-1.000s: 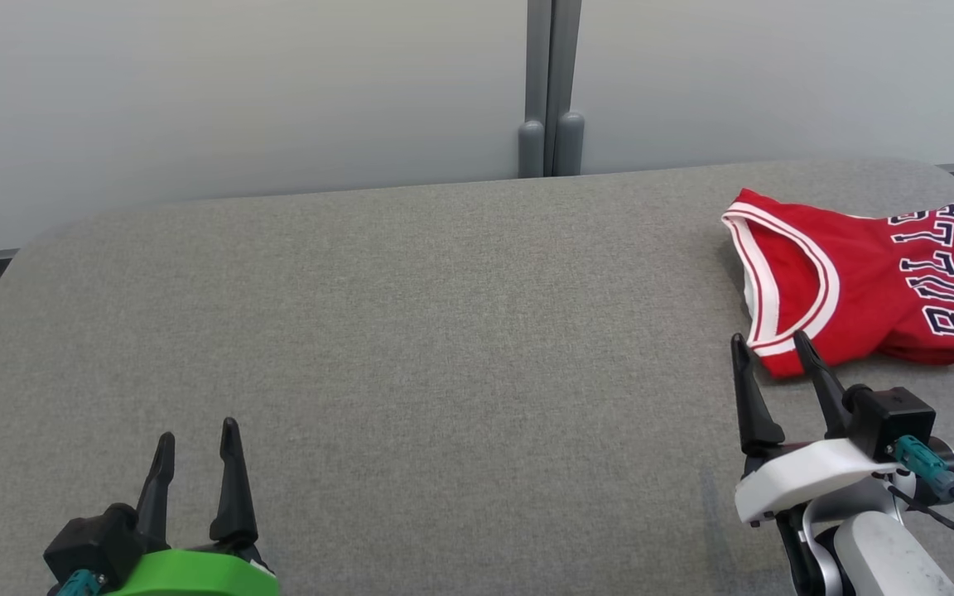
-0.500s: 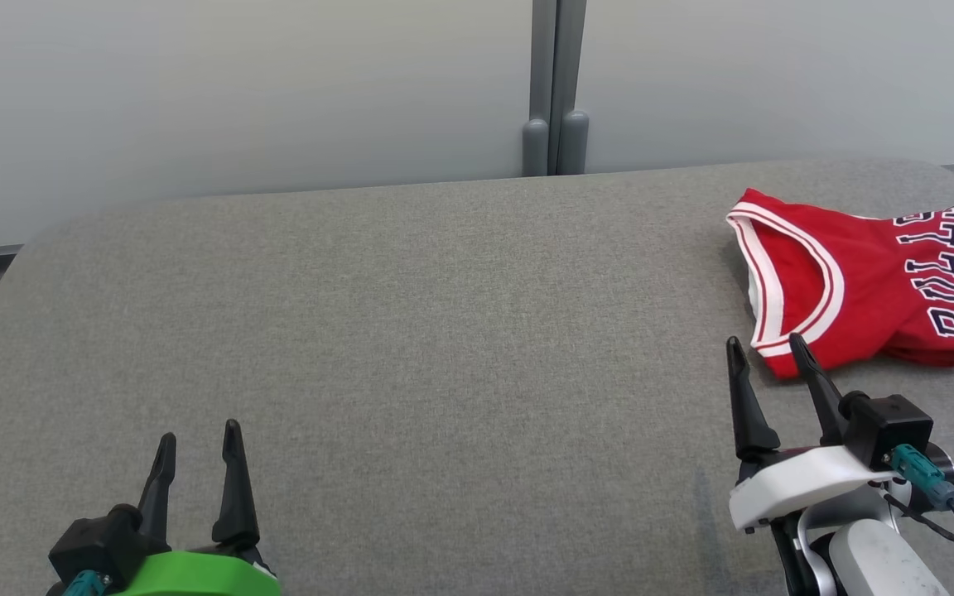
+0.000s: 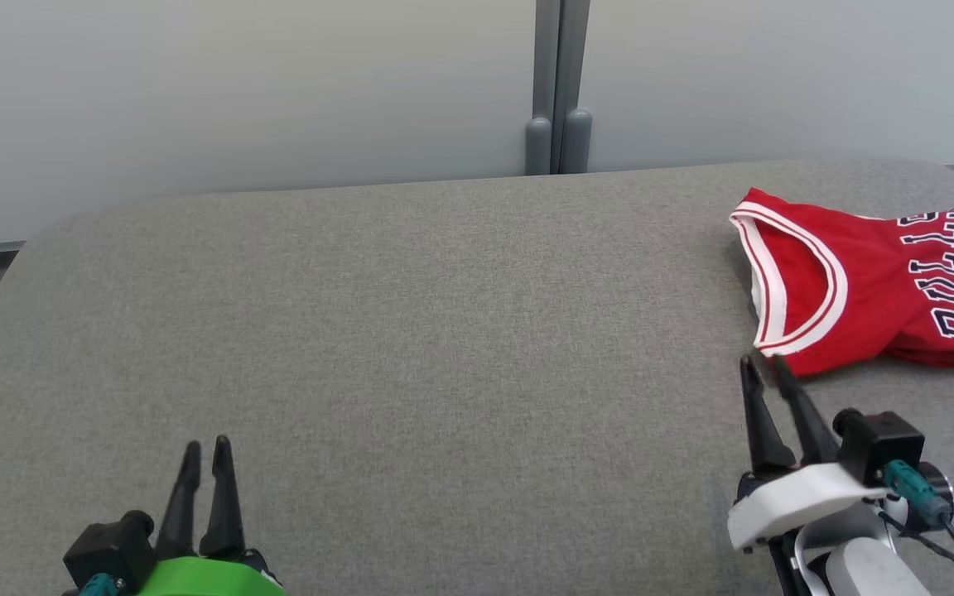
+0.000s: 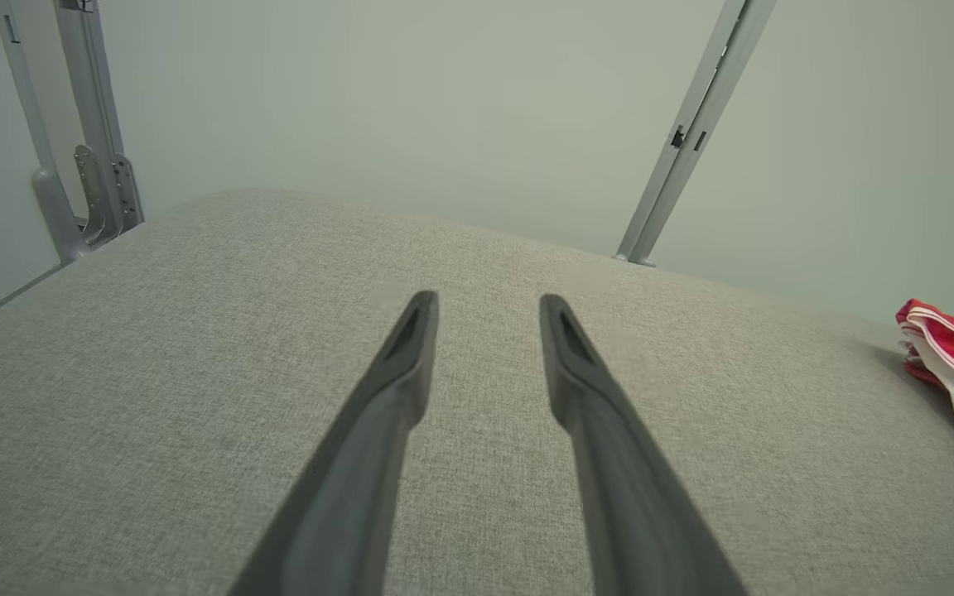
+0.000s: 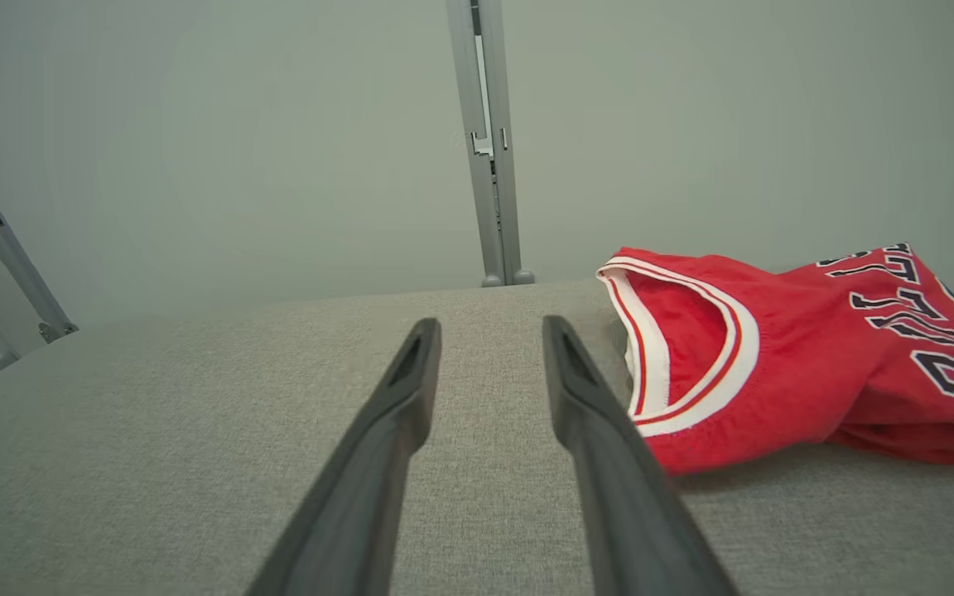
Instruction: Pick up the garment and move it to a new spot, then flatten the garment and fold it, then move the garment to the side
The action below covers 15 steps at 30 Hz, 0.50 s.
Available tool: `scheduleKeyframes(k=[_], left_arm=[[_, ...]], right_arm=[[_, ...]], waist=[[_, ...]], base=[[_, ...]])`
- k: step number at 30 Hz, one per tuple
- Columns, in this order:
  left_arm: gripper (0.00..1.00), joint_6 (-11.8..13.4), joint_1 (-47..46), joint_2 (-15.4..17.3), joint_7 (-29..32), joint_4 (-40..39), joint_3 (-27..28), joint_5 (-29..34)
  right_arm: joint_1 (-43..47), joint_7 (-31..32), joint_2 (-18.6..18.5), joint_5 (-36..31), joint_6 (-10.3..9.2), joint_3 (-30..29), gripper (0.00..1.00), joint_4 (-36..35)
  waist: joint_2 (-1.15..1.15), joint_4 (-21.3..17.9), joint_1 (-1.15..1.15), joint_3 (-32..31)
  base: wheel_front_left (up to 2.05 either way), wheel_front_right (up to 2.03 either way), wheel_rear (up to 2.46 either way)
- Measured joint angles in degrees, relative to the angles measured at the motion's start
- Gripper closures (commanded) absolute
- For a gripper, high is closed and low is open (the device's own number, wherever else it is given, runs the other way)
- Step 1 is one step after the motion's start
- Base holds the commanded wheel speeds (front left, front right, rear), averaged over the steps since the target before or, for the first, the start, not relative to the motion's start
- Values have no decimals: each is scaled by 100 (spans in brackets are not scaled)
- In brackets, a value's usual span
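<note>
Lying at right end of grey surface (image 3: pixel 411 331): red jersey (image 3: pixel 866 290). Right gripper (image 3: pixel 761 362) is held just beside it, left gripper (image 3: pixel 205 444) well apart; both narrowly parted, empty.

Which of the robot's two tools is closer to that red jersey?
Right. The right tool has its tips just beside the near corner of the red jersey; the left tool is far off across the grey surface.

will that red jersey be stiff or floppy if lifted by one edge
Probably floppy: the red jersey lies in soft, rumpled folds, so it would likely drape and unfold. It looks thin, so probably light. Pushed on the grey fabric table, it may bunch rather than slide.
</note>
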Motion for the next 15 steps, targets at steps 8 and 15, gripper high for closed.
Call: scheduleKeyframes(k=[8, 15], left_arm=[[100, -32, 47, -73, 34, 258, -31, -186], [100, -105, 60, -88, 110, 256, -5, -657]], right_arm=[[307, 5, 52, 183, 56, 57, 100, 247], [313, 24, 113, 661, 137, 25, 100, 175]], waist=[[0, 1, 0, 10], [0, 2, 0, 26]], base=[[0, 0, 0], [0, 0, 0]])
